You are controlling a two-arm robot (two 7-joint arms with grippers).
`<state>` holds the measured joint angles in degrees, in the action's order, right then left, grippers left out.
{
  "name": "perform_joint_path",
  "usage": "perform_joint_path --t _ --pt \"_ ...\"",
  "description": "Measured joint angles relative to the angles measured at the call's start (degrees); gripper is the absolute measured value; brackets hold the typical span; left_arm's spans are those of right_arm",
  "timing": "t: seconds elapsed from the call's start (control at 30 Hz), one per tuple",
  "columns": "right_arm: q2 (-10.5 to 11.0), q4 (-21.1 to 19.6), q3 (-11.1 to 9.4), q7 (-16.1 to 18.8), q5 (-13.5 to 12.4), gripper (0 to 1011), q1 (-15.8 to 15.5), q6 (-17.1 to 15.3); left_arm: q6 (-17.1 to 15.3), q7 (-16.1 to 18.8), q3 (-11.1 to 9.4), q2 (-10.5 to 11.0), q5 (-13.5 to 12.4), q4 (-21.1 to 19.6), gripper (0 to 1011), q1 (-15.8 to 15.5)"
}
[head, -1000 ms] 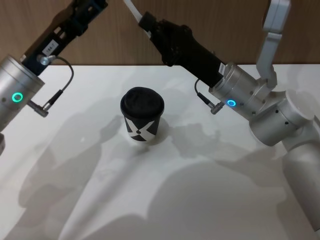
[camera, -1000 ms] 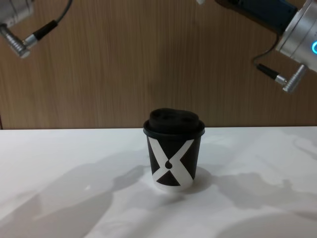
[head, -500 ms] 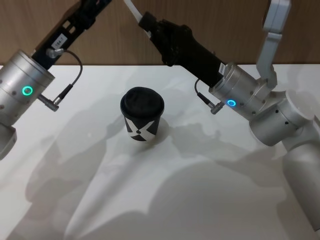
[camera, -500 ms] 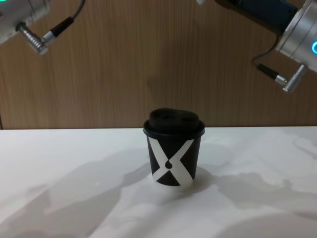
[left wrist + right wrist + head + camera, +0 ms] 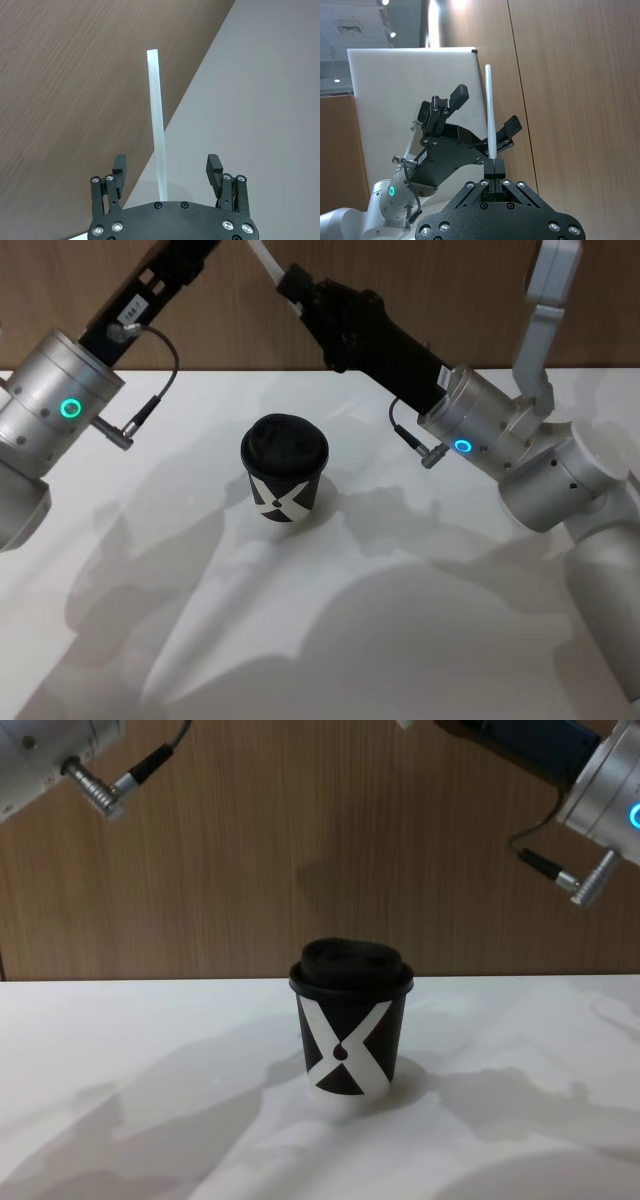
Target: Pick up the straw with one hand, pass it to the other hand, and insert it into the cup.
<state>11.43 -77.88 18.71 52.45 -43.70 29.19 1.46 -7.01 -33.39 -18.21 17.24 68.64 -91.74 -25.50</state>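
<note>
the cup (image 5: 284, 472) is standing upright in the middle of the head view on the white bench (image 5: 400, 640), its lid (image 5: 351, 960) on and its white x facing the robot. nothing is touching it. it is probably waiting there as the target while the transfer is happening higher up.

above and beyond it, at the upper middle of the head view, the right gripper (image 5: 493, 167) is reaching up and away from the bench. its fingers are pinching together on one end of the straw (image 5: 490, 115), so most of the white tube is sticking out free. that grip at the end seems meant to leave room for a second hold.

farther along the straw, the left gripper (image 5: 166, 162) is coming in from the upper left. its fingers are standing apart on either side of the tube, with a gap showing on both sides in the left wrist view, so they are not gripping it. i judge the handover is in hand but not yet done: the left fingers need to be closing on the straw before the right ones are letting go.
</note>
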Motion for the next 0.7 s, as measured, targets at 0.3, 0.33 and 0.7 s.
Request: perform_joint_path --t 0.3,0.33,0.7 --pt "0.0 0.0 0.0 0.0 0.0 4 0.0 0.0 0.28 0.1 -0.65 -0.5 0.7 1.02 862 -1.19" --pt "0.0 0.0 0.0 0.0 0.0 5 0.0 0.0 0.3 0.12 -0.68 -0.52 0.74 1.08 821 -1.27" --pt "0.0 0.0 0.0 0.0 0.0 4 0.0 0.0 0.71 0.48 -1.2 -0.59 1.15 1.58 485 -2.19"
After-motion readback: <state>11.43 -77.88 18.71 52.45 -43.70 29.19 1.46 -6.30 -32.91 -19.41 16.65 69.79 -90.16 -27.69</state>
